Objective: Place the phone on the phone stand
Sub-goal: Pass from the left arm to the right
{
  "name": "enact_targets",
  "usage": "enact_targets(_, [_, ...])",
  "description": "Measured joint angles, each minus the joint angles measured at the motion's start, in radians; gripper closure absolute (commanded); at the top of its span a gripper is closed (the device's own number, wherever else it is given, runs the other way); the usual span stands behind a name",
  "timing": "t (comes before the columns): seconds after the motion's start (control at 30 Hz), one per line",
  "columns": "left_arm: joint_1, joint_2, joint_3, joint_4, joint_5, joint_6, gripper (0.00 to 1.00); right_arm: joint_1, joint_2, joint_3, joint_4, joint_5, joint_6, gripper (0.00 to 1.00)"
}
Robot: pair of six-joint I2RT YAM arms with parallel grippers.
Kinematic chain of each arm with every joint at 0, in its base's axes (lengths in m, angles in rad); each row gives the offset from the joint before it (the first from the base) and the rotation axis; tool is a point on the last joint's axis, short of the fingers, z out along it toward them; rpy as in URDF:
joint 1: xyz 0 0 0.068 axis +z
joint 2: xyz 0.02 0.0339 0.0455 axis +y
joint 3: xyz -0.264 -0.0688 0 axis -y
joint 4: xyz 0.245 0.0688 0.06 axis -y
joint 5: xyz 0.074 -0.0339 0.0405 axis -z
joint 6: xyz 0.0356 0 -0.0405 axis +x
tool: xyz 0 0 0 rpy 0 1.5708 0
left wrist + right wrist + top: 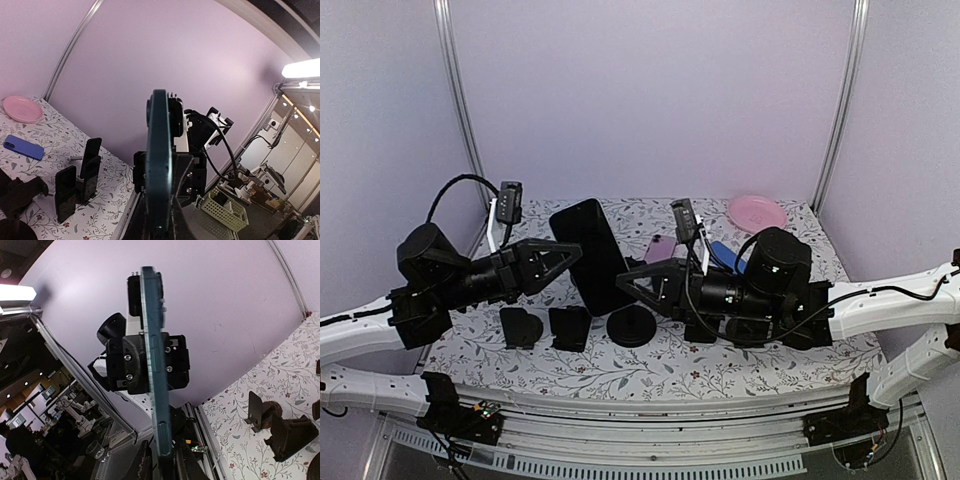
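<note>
Phone [592, 250], lifted above the table's middle, is clamped at one edge by the left gripper [572, 252] while the right gripper [628, 277] is closing on the other, so seating it on the phone stand [632, 327] near the front edge is not yet done.

Table [720, 375] with a floral cloth. Pink plate [757, 212] in the far right corner, blue phone [725, 255] near it. What looks like a pink phone [661, 247] lies mid-table, partly hidden. Two small black stands [520, 327] sit near left, with a round black stand [635, 327] beside them.
</note>
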Motion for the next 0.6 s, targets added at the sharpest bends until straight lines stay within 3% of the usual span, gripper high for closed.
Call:
enact_targets(0.1, [0.001,0.000,0.000,0.011,0.018,-0.013,0.98,0.000,0.002,0.000,0.002,-0.010,0.002,0.98])
enact_targets(0.2, [0.005,0.001,0.000,0.021,0.035,-0.020,0.82,0.001,0.002,0.001,0.007,-0.021,-0.005,0.98])
enact_targets(0.3, [0.012,0.010,0.001,0.028,0.034,-0.010,0.76,0.003,0.002,0.002,-0.003,-0.027,-0.002,0.98])
enact_targets(0.37, [0.020,0.014,0.001,0.031,0.030,-0.006,0.78,0.010,0.008,0.002,-0.015,-0.030,0.000,0.98])
enact_targets(0.5, [0.028,0.016,0.001,0.037,0.029,-0.007,0.92,0.014,0.010,0.002,-0.041,-0.027,0.001,0.98])
enact_targets(0.53, [0.029,0.016,0.001,0.039,0.032,-0.006,0.92,0.015,0.010,0.002,-0.044,-0.025,0.001,0.98])
enact_targets(0.6, [0.029,0.015,0.002,0.047,0.042,-0.017,0.81,0.014,0.010,0.001,-0.042,-0.020,-0.002,0.98])
